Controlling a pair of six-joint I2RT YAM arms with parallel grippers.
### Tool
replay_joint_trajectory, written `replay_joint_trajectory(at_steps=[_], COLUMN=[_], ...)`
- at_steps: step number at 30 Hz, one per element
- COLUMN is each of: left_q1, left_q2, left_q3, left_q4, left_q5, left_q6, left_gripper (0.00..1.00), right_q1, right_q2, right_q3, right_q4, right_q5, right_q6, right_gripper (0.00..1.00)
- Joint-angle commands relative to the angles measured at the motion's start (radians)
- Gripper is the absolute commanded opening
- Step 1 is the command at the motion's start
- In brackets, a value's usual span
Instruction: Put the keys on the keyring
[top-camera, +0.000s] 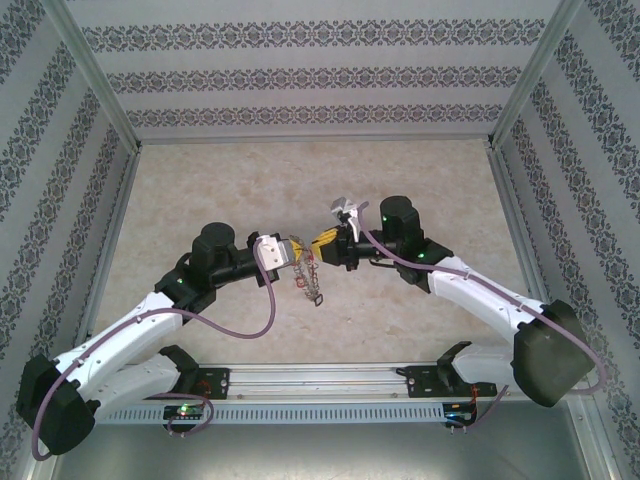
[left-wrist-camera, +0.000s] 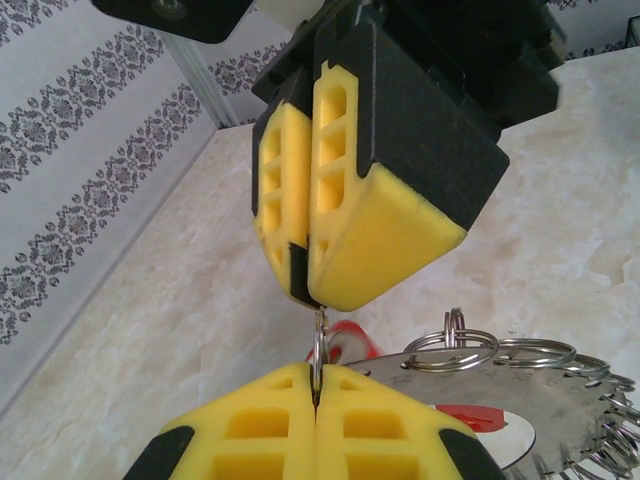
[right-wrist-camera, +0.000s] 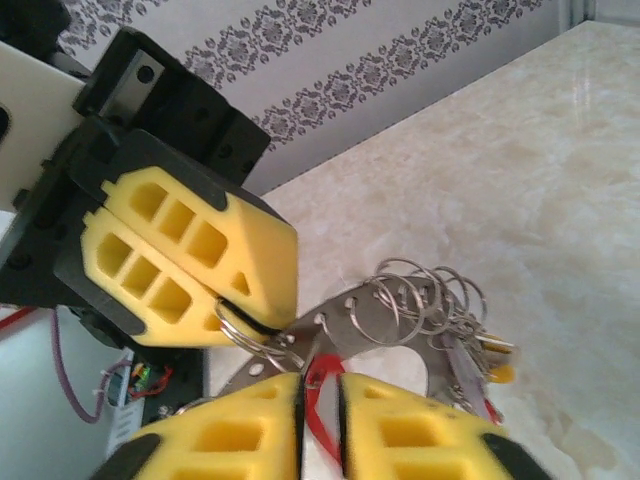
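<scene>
Top view: both arms reach inward and their hands meet tip to tip above the middle of the table (top-camera: 230, 180). The left hand (top-camera: 302, 255) comes in from the left, the right hand (top-camera: 322, 245) from the right. The keyring (top-camera: 313, 282) hangs just on the near side of the meeting point, lifted off the table.

Left hand: fingers pressed together, pinching a thin split ring (left-wrist-camera: 318, 352) edge-on at the tips. In the left wrist view, the ring's upper end reaches the fingertips of the right hand.

Keyring, close up: a flat grey metal plate with holes along its rim, carrying many wire rings (left-wrist-camera: 450, 345). It sits just beside the pinched split ring.

Right hand: fingers slightly parted with a narrow gap between them. A red tag (right-wrist-camera: 318, 385) sits in that gap. Cannot tell whether the pads press on it. The keys on that tag cannot be made out.
</scene>
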Motion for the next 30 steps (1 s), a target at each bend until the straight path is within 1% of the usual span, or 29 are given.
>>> replay_joint_trajectory(at_steps=[1,3,6,8,11,13,16,18,20,25,30], left_q1=[0.000,0.000,0.001,0.000,0.000,0.000,0.000,0.000,0.000,0.000,0.000], left_q2=[-0.019,-0.017,-0.012,-0.010,-0.006,-0.004,0.013,0.020,0.025,0.032,0.040], left_q3=[0.001,0.000,0.003,0.008,0.016,0.021,0.041,0.054,0.059,0.060,0.072], left_q4=[0.079,0.075,0.069,0.062,0.050,0.044,0.021,0.008,0.009,0.013,0.017], left_q5=[0.039,0.043,0.055,0.070,0.103,0.130,0.181,0.216,0.238,0.246,0.286], left_q6=[0.030,0.034,0.039,0.045,0.057,0.065,0.076,0.079,0.076,0.065,0.058], left_gripper=[0.00,0.00,0.00,0.00,0.00,0.00,0.00,0.00,0.00,0.00,0.00], right_q1=[-0.011,-0.009,-0.001,0.014,0.043,0.051,0.070,0.082,0.085,0.101,0.112], right_q2=[-0.016,-0.026,-0.041,-0.066,-0.121,-0.151,-0.181,-0.187,-0.181,-0.189,-0.183], right_q3=[0.032,0.044,0.059,0.055,0.022,0.002,-0.012,-0.010,0.006,0.010,0.021], right_q4=[-0.031,-0.068,-0.115,-0.144,-0.160,-0.162,-0.197,-0.207,-0.246,-0.308,-0.340], right_q5=[0.019,0.035,0.024,0.021,0.087,0.130,0.151,0.170,0.159,0.129,0.144], right_q6=[-0.107,-0.173,-0.275,-0.387,-0.553,-0.629,-0.747,-0.766,-0.786,-0.856,-0.884], right_gripper=[0.28,0.27,0.27,0.27,0.27,0.25,0.25,0.26,0.26,0.28,0.28])
